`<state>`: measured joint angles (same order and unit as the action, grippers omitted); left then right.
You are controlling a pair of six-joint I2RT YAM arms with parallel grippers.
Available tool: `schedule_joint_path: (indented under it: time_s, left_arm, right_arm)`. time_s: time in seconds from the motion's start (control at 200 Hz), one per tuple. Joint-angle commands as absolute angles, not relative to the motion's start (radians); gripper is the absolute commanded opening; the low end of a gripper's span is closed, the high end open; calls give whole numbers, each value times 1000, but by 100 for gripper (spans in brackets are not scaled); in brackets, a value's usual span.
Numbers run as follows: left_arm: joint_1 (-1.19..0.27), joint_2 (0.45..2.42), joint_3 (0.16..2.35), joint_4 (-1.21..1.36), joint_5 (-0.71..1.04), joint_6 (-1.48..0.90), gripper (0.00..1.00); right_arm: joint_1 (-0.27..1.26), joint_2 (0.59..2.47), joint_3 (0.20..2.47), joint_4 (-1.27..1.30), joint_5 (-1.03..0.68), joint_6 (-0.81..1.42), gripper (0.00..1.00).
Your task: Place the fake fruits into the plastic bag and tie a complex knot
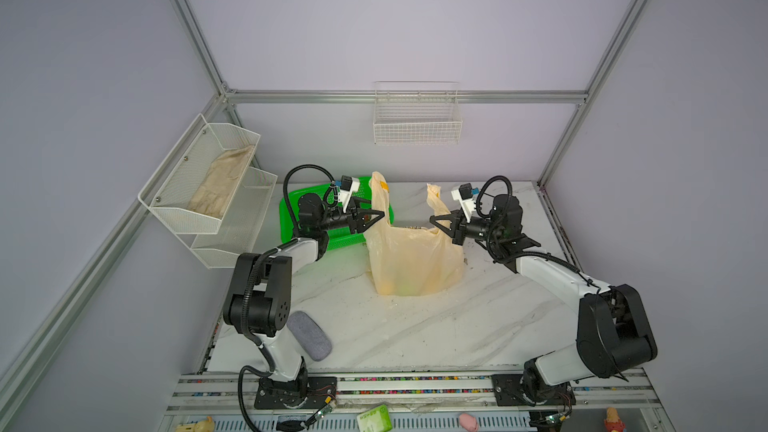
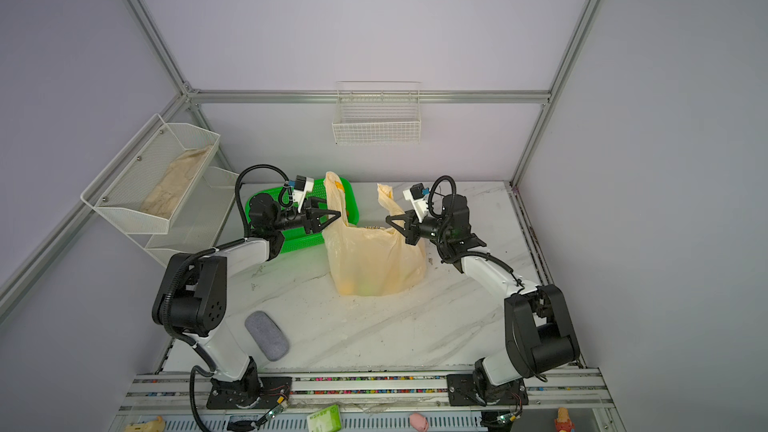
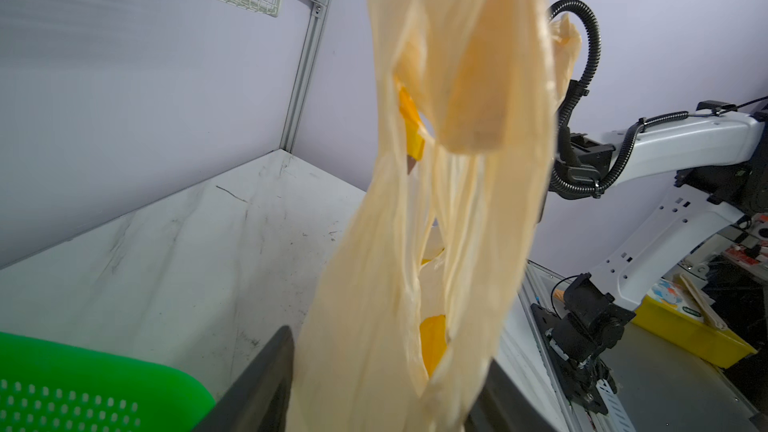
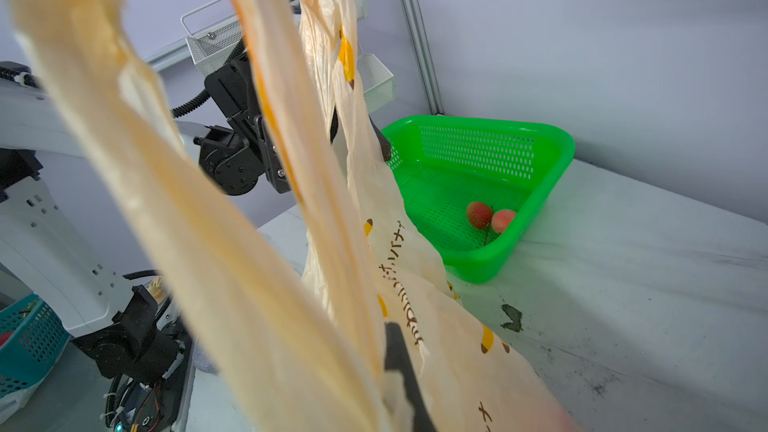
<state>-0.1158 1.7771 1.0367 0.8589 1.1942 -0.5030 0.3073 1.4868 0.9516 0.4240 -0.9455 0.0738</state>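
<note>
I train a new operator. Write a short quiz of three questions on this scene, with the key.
1. True or false: the bright green perforated plastic basket holds no fruit.
2. The right gripper is shut on: A) a handle of the translucent pale orange plastic bag; B) the basket; C) a red fruit.
3. How many bag handles stand up?
Key: 1 false, two small red fake fruits lie in it; 2 A; 3 two.

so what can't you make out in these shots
- What's inside the plastic bag: both top views, film shows only blurry yellow-green patches.
- Whether the left gripper pinches it: left wrist view, the bag hides pad contact.
- green basket floor: both top views, left arm covers most.
</note>
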Motion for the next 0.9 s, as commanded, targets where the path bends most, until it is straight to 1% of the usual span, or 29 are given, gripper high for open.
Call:
schedule_joint_path:
  time_s: [0.0, 0.235, 0.295, 0.43, 0.555, 0.635, 0.78, 0.845, 0.895]
  left_arm:
    - [-127, 1784, 1144, 917, 1213, -521, 53]
    - [-143, 1758, 1129, 920, 1207, -528, 37]
    - [-146, 1746, 1119, 921, 1202, -525, 31]
    - [-155, 1712, 1095, 900, 1188, -501, 14]
    - [-168, 1661, 1085, 764, 1174, -390, 0]
    - [-185, 1609, 1080, 613, 1140, -256, 0]
    - [-235, 1517, 1111, 232, 1033, 69, 0]
    - [-256, 1496, 1122, 139, 1004, 149, 0]
    - [-263, 1487, 1126, 120, 996, 166, 0]
  right_arm:
    - [300, 1499, 984, 422, -943, 52, 0]
    - [301, 1502, 986, 420, -920, 65, 0]
    - [299, 1501, 988, 420, -911, 72, 0]
    - [297, 1508, 997, 410, -905, 94, 0]
    - [295, 1509, 1002, 397, -895, 97, 0]
    - [292, 1512, 1007, 390, -884, 112, 0]
    - [291, 1529, 1017, 375, -885, 113, 0]
    - [291, 1532, 1020, 361, -892, 93, 0]
    - [290, 1532, 1021, 355, -899, 80, 0]
